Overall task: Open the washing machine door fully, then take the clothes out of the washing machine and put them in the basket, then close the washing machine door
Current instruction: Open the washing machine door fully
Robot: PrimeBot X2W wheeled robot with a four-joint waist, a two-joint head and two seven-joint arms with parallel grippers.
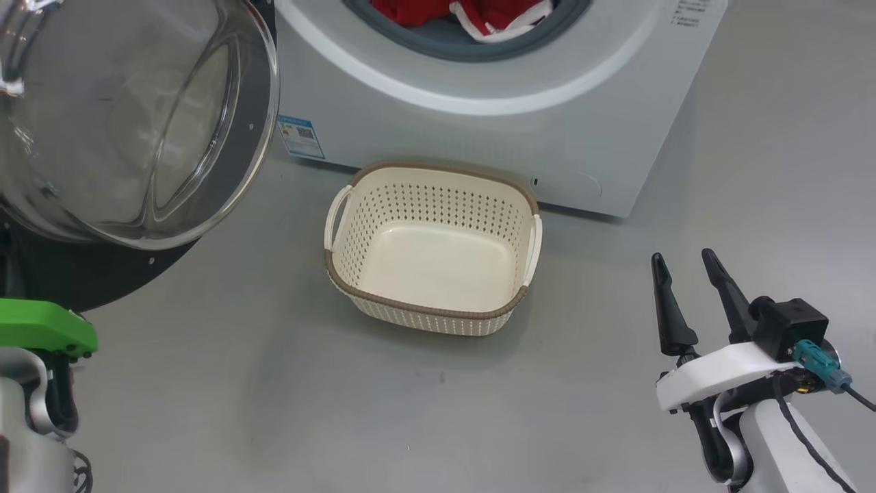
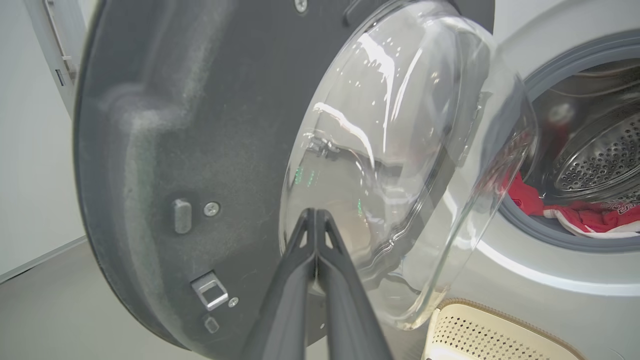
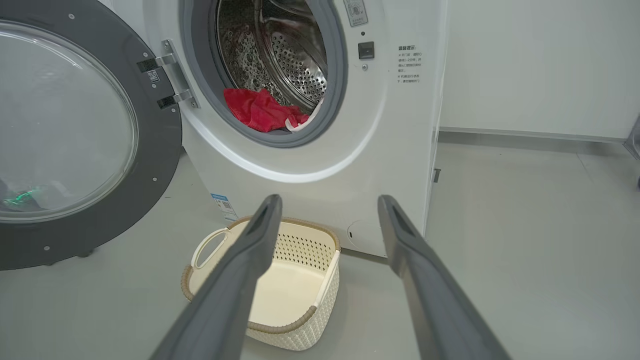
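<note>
The washing machine point(image 1: 547, 116) stands with its round door point(image 1: 137, 116) swung open to the left. The door's dark inner ring point(image 2: 175, 150) and bulging glass bowl point(image 2: 400, 150) are close in front of my left gripper point(image 2: 315, 212), which is shut with nothing in it. Whether its tips touch the glass I cannot tell. Red clothes point(image 3: 260, 110) with white trim lie at the drum's front lip point(image 1: 493, 14). The cream basket point(image 1: 424, 309) sits empty on the floor before the machine. My right gripper point(image 1: 682, 255) is open and empty, low and to the basket's right point(image 3: 330, 200).
The grey floor point(image 1: 274, 397) spreads around the basket. The open door point(image 3: 160, 150) overhangs the floor to the left of the basket point(image 3: 305, 250). A white wall point(image 3: 525, 65) runs behind the machine on the right. My left arm's green mount point(image 1: 41, 329) is at the lower left.
</note>
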